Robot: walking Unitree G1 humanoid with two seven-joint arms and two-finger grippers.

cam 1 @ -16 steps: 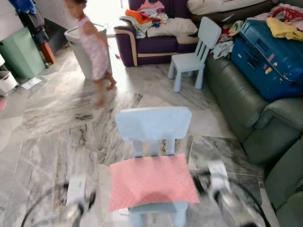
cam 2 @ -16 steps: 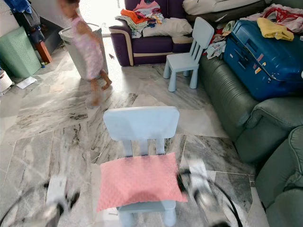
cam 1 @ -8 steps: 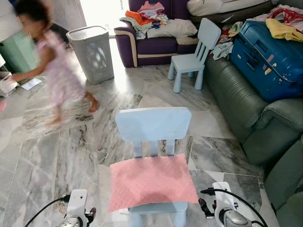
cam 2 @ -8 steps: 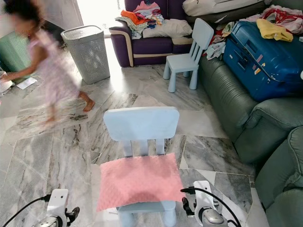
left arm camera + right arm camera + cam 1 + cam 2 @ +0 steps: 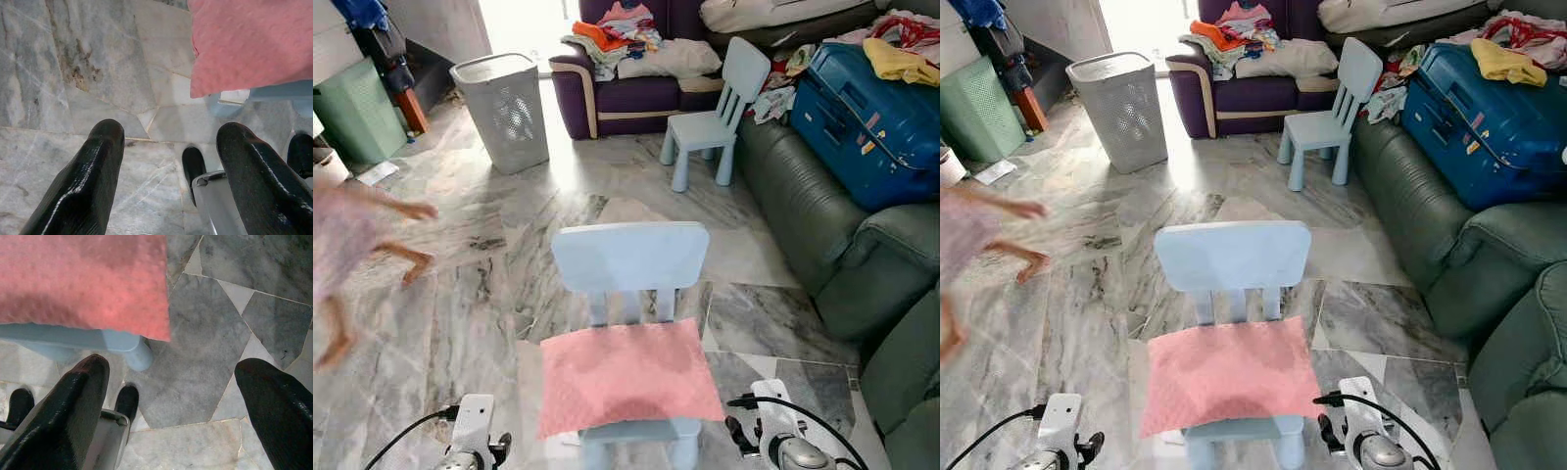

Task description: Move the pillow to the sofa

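- Running leftward, the blurred person (image 5: 352,264) had moved from beside the grey mesh laundry basket (image 5: 504,110).
- Pink textured pillow (image 5: 628,375) lay on the pale blue plastic chair (image 5: 631,258).
- Left gripper (image 5: 168,142) and right gripper (image 5: 171,382) hung low, fingers spread wide, empty.

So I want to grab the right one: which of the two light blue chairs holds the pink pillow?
The near chair, just ahead of both grippers; the pink pillow covers its seat. The far chair by the purple sofa is bare.
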